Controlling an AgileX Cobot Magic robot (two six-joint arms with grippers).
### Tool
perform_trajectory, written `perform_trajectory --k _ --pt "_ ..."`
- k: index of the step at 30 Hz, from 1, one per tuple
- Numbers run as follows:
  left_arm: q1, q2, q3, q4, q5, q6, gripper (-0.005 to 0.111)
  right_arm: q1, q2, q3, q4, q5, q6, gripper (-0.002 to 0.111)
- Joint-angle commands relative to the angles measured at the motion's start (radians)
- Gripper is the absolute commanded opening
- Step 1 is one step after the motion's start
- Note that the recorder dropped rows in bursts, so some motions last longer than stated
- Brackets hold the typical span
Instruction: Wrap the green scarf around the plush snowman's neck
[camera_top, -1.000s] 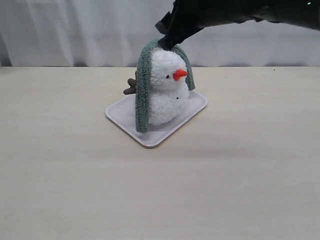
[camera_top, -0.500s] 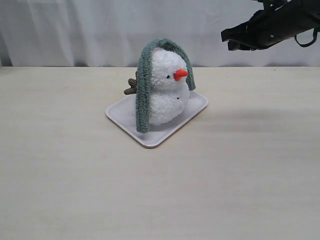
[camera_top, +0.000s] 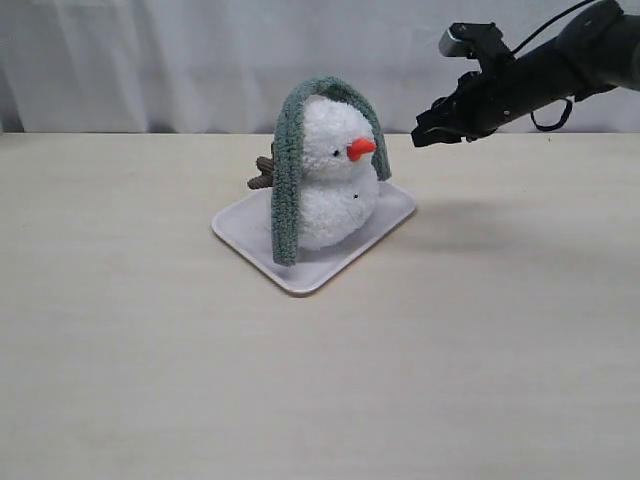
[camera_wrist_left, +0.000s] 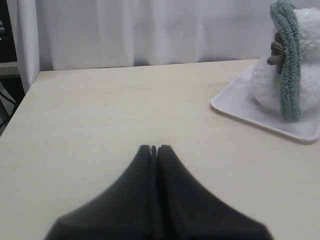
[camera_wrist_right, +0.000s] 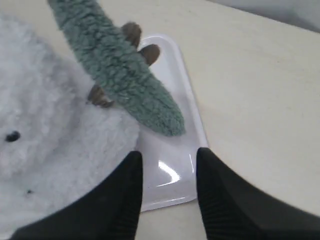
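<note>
Right hand lower, green scarf unmoved

Bright, even diffuse light, faint soft shadow on the table beside the tray, small white glare on the tray's glossy floor — left gripper and right gripper dark, blurred up close.

A white curtain hangs behind the pale wooden table

Looks like lab test setup — bare table w/ white curtain.
</note>
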Motion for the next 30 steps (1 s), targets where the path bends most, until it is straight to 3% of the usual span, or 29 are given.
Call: perform_trajectory --k 1,4,9,14,23,30 --pt "0.001 -0.002 0.003 -0.005 -0.014 -0.001 0.0 -0.002 -0.012 -0.012 0.118 0.069 -0.19 0.05" --pt "0.001 -0.002 0.003 -0.005 -0.014 -0.001 0.0 0.011 -0.008 -0.012 0.157 0.085 -0.259 0.054" --pt "0.001 -0.002 0.003 -0.005 -0.014 -0.001 0.0 0.043 0.03 -0.006 0.046 0.041 -0.345 0.054" --pt "0.001 -0.002 0.003 -0.005 -0.014 -0.001 0.0 0.072 0.052 -0.006 0.007 -0.13 -0.345 0.054" --pt "0.001 -0.002 0.003 -0.005 -0.014 -0.001 0.0 0.096 0.097 -0.006 0.083 -0.189 -0.496 0.054" --pt "0.001 -0.002 0.003 -0.003 -0.016 -0.001 0.0 0.102 0.144 -0.006 0.129 -0.263 -0.506 0.054"
